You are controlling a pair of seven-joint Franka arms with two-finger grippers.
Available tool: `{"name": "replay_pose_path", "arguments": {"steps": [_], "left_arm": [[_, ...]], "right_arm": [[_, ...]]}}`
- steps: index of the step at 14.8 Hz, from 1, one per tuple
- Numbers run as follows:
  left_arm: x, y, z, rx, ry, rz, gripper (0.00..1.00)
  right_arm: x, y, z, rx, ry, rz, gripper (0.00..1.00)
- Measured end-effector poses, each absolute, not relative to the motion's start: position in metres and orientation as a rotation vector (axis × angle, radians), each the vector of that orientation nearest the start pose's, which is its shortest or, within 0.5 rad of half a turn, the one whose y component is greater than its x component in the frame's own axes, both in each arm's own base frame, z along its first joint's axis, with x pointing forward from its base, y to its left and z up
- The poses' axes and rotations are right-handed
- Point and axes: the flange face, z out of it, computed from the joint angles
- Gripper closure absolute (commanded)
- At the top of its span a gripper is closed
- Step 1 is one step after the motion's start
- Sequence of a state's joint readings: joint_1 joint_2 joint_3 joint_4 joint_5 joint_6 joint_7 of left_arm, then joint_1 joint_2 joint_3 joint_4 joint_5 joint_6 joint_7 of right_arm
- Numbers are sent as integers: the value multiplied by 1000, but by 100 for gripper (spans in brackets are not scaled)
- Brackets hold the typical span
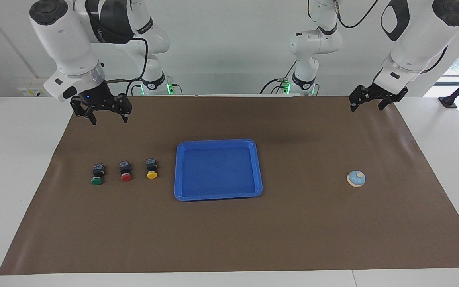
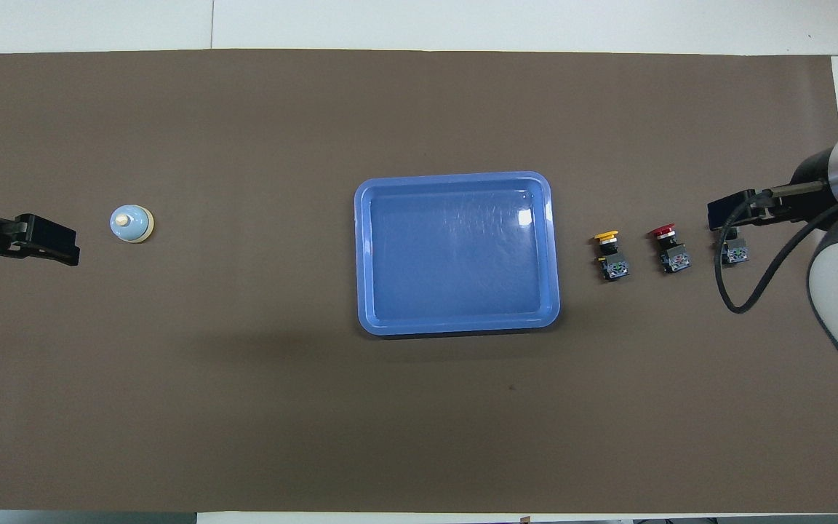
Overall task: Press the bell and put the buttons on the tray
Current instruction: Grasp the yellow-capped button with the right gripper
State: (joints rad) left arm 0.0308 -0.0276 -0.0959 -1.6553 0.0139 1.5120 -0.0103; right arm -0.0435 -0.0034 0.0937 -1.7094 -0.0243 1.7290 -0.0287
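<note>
The blue tray (image 1: 218, 142) lies mid-mat and holds nothing; it also shows in the overhead view (image 2: 455, 177). The green button (image 1: 97, 174), red button (image 1: 126, 171) and yellow button (image 1: 152, 169) lie in a row on the mat beside the tray, toward the right arm's end. The bell (image 1: 356, 178) stands toward the left arm's end. My right gripper (image 1: 108, 119) is open, raised over the mat, touching nothing. In the overhead view it (image 2: 726, 218) hides the green button's cap (image 2: 737, 252). My left gripper (image 1: 367, 107) is open, raised over the mat's edge, apart from the bell (image 2: 131, 223).
A brown mat (image 1: 229, 239) covers the white table. The yellow button (image 2: 609, 256) is closest to the tray, with the red one (image 2: 670, 247) beside it. A black cable (image 2: 724, 284) loops from the right arm's wrist.
</note>
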Motion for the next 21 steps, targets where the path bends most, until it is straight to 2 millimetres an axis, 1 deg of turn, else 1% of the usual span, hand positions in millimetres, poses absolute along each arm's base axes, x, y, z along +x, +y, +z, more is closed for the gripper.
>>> {"name": "replay_pose_path", "arguments": {"steps": [1,2,3,4,6,8,9,10,11,14,18,19,20,21], "left_arm": [[536,-34,595,-3114,85,180,0],[536,-34,595,-3114,85,180,0],[536,-34,595,-3114,85,180,0],[536,-34,595,-3114,85,180,0],[536,-34,595,-3114,85,180,0],[536,-34,595,-3114,85,180,0],[536,-34,595,-3114,85,180,0],[536,-34,595,-3114,85,180,0],[536,-34,595,-3114,85,180,0],[536,-34,595,-3114,85,180,0],[536,-34,595,-3114,85,180,0],[536,-34,595,-3114,85,180,0],[536,-34,595,-3114,85,180,0],[536,-34,595,-3114,85,180,0]], "right_arm": [[566,33,567,-3160,-151,-66,0],[570,42,554,-3156,-173,-75,0],[574,49,536,-3154,-177,-63,0],[579,53,512,-3152,-162,-58,0],[590,54,460,-3143,-152,-104,0],[591,52,409,-3135,-149,-146,0],[588,52,391,-3133,-150,-154,0],[583,52,379,-3133,-151,-149,0],[579,54,371,-3133,-156,-133,0],[569,62,356,-3134,-190,-81,0],[553,61,325,-3131,-235,-68,0],[550,61,319,-3130,-242,-59,3],[548,62,316,-3130,-247,-55,9],[547,62,315,-3129,-260,-53,12]]}}
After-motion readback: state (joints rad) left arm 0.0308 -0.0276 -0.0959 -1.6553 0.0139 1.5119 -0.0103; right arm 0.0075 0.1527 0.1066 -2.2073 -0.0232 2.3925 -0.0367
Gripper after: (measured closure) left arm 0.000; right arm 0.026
